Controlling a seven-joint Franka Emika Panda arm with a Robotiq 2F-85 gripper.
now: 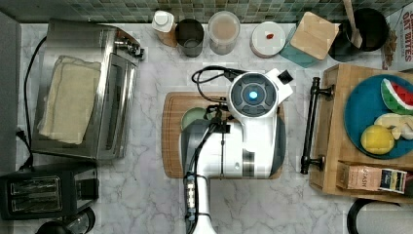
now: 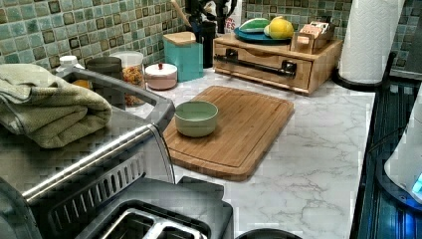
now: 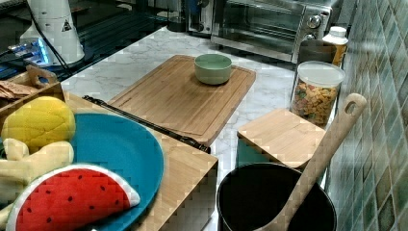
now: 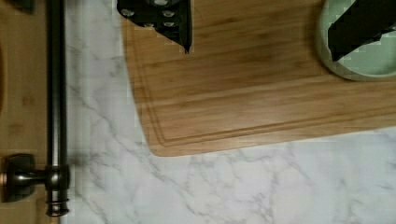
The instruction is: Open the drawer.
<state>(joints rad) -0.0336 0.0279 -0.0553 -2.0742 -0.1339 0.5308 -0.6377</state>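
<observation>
Reading the top view from its left: one toaster oven (image 1: 85, 90) with one folded cloth (image 1: 68, 100) on its roof, and one black toaster (image 1: 46, 195) below it. Along the tiled wall stand one white-capped bottle (image 1: 163, 22), one dark cup (image 1: 189, 36), one clear jar (image 1: 224, 31), one white lidded dish (image 1: 268, 38), one teal canister with a wooden lid (image 1: 311, 39) and one black pot (image 1: 365, 29) holding one wooden spoon. In the middle lies one bamboo cutting board (image 1: 171, 134) carrying one pale green bowl (image 1: 192, 117), with the single white robot arm (image 1: 253, 126) over it. At the top view's right sits the drawer (image 1: 326, 122), one light-wood unit pushed shut in its box, its front facing the board; it has one long black bar handle (image 1: 309, 126) on two brackets, running parallel to the board's edge with a strip of marble countertop (image 1: 146, 195) between. On the box rest one blue plate (image 1: 363, 119) with one toy watermelon slice (image 1: 397, 95) and one yellow toy lemon (image 1: 377, 139), plus one small carton (image 1: 372, 178). In the wrist view the gripper (image 4: 261, 32) hangs above the board, its two dark fingers (image 4: 173, 23) spread wide apart and grasping nothing, one over the board near its edge, the other over the bowl; the handle shows apart from them.
</observation>
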